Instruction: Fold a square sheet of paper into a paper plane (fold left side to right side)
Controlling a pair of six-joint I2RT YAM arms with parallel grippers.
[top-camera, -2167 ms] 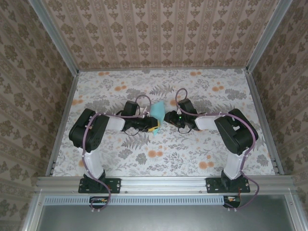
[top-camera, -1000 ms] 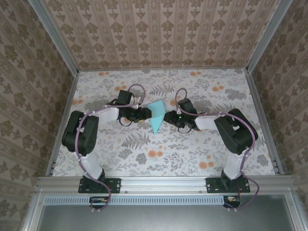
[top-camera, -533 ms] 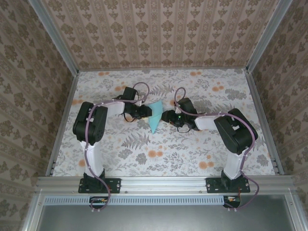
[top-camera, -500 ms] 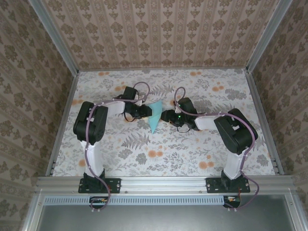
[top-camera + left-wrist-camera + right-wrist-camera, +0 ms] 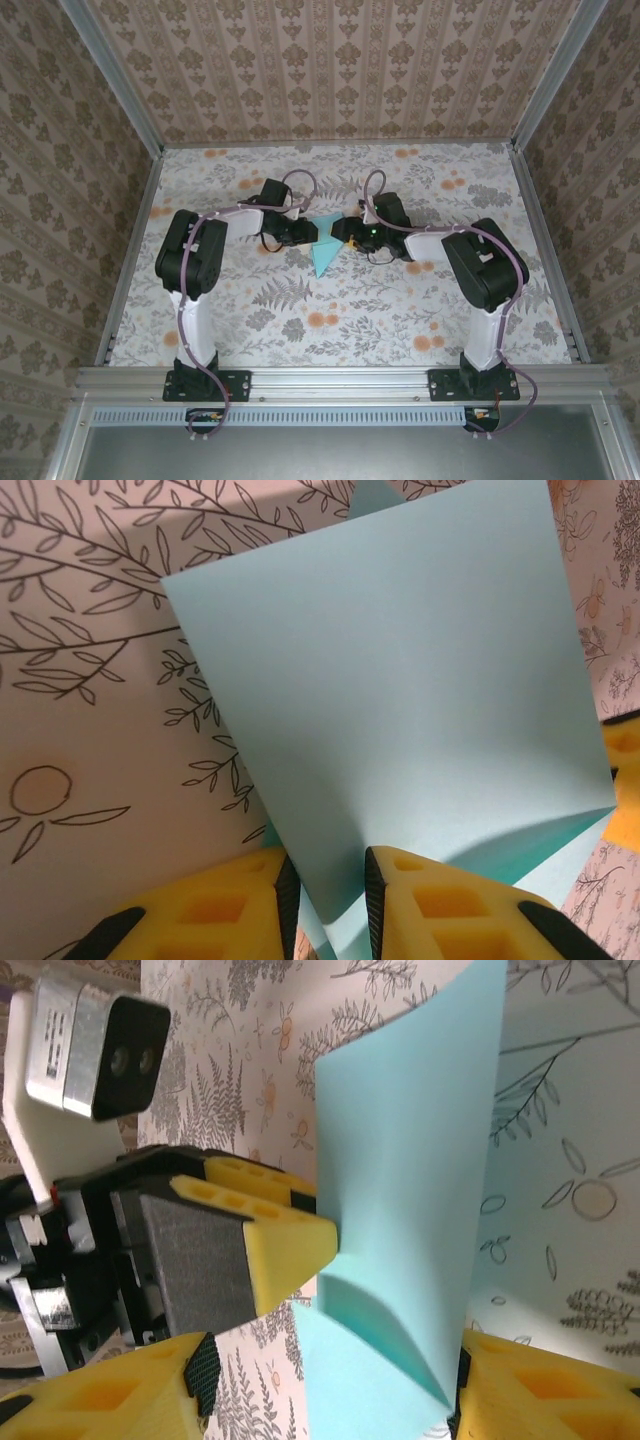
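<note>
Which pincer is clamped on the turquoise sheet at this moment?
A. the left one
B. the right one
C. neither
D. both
C: the left pincer is partly open at the square sheet of paper, while the right pincer stands open, with one finger on either side of it.

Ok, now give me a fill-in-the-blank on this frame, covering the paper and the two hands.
1. The left hand is partly open at the sheet of paper; its fingers are coloured ____.
2. The right hand has its jaws ____, with the sheet between them.
3. Seen from above, the sheet sits ____ the two hands.
Missing words: yellow; open; between.
</note>
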